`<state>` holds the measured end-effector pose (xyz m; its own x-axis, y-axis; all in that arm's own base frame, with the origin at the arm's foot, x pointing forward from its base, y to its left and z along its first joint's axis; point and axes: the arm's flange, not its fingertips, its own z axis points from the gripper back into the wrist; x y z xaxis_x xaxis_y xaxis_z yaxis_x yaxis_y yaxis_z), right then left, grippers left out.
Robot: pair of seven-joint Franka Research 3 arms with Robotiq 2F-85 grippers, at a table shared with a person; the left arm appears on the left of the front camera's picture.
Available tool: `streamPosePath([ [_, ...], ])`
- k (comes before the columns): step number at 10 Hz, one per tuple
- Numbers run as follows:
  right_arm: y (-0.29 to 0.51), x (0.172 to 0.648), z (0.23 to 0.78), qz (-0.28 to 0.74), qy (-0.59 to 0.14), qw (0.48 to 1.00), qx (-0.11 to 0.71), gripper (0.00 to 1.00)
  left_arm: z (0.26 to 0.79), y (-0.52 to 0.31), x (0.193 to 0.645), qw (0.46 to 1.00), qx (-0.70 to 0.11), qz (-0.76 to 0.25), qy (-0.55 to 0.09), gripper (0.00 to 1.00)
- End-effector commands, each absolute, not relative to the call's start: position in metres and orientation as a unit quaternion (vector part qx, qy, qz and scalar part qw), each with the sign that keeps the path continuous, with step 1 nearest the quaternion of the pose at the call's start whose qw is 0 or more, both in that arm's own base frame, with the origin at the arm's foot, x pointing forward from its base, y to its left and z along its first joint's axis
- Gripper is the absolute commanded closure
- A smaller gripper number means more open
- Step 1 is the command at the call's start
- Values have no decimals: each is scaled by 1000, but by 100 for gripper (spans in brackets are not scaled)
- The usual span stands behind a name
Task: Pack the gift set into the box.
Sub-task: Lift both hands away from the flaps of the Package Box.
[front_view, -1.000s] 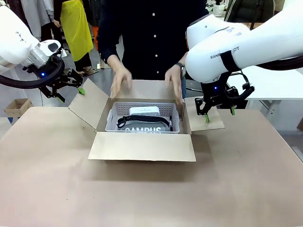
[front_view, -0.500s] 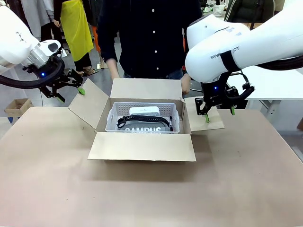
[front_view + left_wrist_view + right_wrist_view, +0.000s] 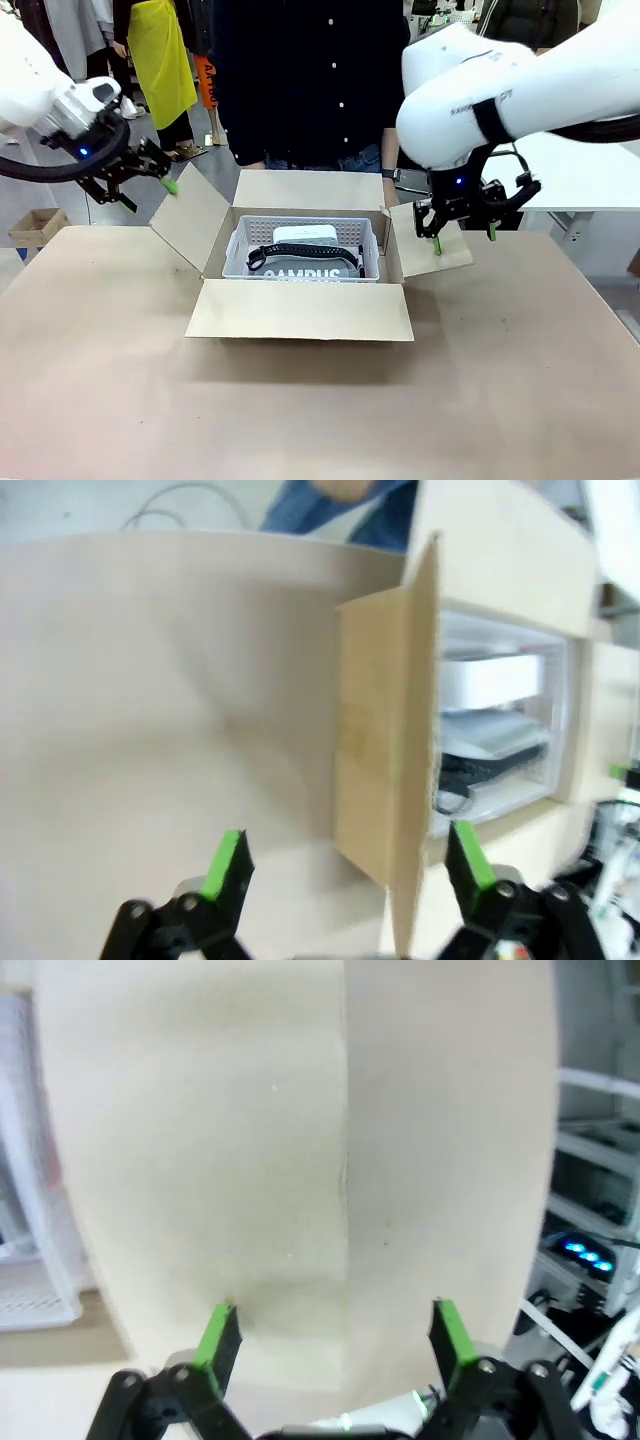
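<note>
While basket (image 3: 300, 222) sits in box (image 3: 300, 312), left pincer (image 3: 150, 196) gapes wide beside box edge; right pincer (image 3: 464, 241) likewise wide.

We're in a robotics lab, no question: a white left arm (image 3: 45, 95) and a white right arm (image 3: 500, 90) flank a tan-topped table (image 3: 300, 420), with the left gripper (image 3: 150, 196) and right gripper (image 3: 465, 240) both spread wide and a person (image 3: 310, 80) standing at the far side. Behind, a figure in a yellow garment (image 3: 160, 55) stands beside hanging clothes. A white bench (image 3: 570, 170) sits off to the right, and blue indicator lights (image 3: 588, 1252) glow beside white shelving (image 3: 600, 1150).
</note>
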<state>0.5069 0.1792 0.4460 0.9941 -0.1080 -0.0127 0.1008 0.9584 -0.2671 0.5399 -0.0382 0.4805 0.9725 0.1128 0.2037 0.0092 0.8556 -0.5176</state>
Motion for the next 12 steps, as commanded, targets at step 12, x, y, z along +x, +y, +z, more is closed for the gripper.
streamPosePath([
  [12,-44,394,481,-176,-63,928,322,0,431,172,471,749,-657,13,-82,0],
])
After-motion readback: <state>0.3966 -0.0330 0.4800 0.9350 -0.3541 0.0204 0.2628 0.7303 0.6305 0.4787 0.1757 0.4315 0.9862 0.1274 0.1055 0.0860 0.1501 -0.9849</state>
